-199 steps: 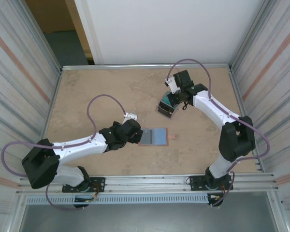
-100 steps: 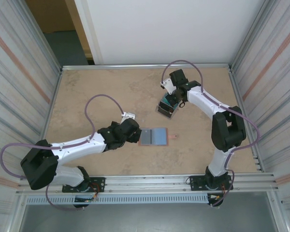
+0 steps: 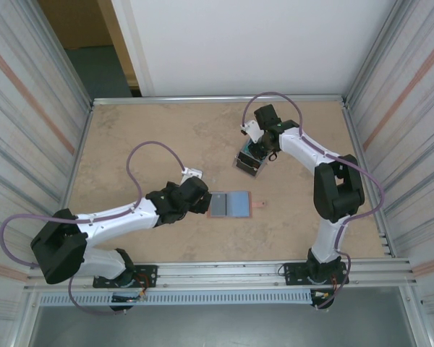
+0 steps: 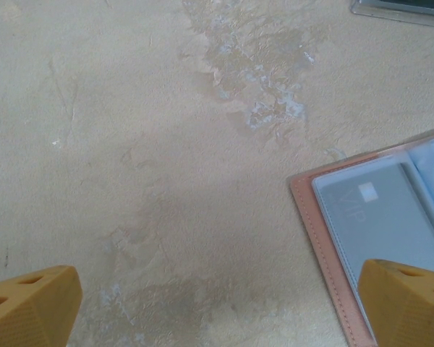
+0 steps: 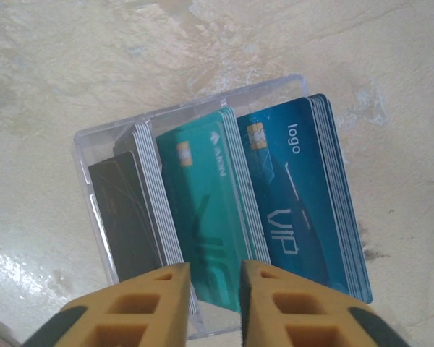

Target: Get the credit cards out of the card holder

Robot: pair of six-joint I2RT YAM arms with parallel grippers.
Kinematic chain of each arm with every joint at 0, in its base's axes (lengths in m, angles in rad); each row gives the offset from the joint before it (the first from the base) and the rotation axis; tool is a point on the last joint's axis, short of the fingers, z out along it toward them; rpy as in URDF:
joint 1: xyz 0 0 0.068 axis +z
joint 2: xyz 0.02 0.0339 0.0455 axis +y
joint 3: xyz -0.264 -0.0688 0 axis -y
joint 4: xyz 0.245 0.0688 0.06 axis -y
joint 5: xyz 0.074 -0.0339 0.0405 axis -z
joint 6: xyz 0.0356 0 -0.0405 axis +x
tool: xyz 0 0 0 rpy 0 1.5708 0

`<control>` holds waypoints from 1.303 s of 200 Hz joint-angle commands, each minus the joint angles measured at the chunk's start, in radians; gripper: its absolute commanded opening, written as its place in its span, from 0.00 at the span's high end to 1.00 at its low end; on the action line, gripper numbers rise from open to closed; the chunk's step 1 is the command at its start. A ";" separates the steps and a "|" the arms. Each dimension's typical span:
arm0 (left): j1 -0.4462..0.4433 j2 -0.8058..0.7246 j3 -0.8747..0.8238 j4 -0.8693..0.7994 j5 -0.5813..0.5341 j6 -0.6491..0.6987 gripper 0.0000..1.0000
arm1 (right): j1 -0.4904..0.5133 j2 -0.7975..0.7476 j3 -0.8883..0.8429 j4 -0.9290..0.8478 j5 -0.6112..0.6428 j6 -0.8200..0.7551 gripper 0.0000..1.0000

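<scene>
The card holder (image 3: 239, 205) lies open and flat near the table's middle, salmon-pink rim with a blue inside and a small tab at its right. In the left wrist view its pink stitched edge (image 4: 315, 231) frames a clear sleeve over a grey-blue credit card (image 4: 390, 217) marked VIP. My left gripper (image 3: 207, 202) sits at the holder's left edge, open wide (image 4: 217, 282), one finger (image 4: 401, 293) over the holder's corner and bare table between the fingers. My right gripper (image 3: 258, 149) hovers over the clear box, jaws a narrow gap apart (image 5: 214, 273), pinching nothing.
A clear plastic box (image 3: 248, 160) stands at the back right of the table, holding upright stacks of dark, teal and blue cards (image 5: 210, 202) inside its wall (image 5: 83, 148). Corrugated metal walls close in the left and right sides. Open tabletop lies left and front.
The right arm has folded in, bringing its gripper slightly left over the clear box, and its jaws have parted a little. The left arm and the card holder have barely moved.
</scene>
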 commanded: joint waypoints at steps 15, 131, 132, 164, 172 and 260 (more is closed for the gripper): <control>0.012 -0.029 -0.008 -0.022 0.001 -0.017 0.01 | -0.007 -0.022 0.014 -0.019 -0.024 0.031 0.70; 0.012 -0.116 -0.041 -0.012 -0.008 -0.033 0.01 | -0.004 -0.563 -0.345 0.174 -0.198 0.297 0.01; 0.012 -0.117 -0.043 -0.012 -0.008 -0.033 0.01 | -0.005 -0.567 -0.350 0.178 -0.199 0.299 0.01; 0.012 -0.164 -0.078 -0.010 0.001 -0.059 0.01 | 0.002 -0.814 -0.524 0.264 -0.206 0.378 0.01; 0.012 -0.178 -0.086 -0.008 0.003 -0.066 0.01 | 0.003 -0.882 -0.573 0.297 -0.215 0.408 0.01; 0.013 -0.358 -0.195 -0.005 -0.010 -0.132 0.01 | 0.086 -1.043 -0.699 0.351 -0.288 0.568 0.01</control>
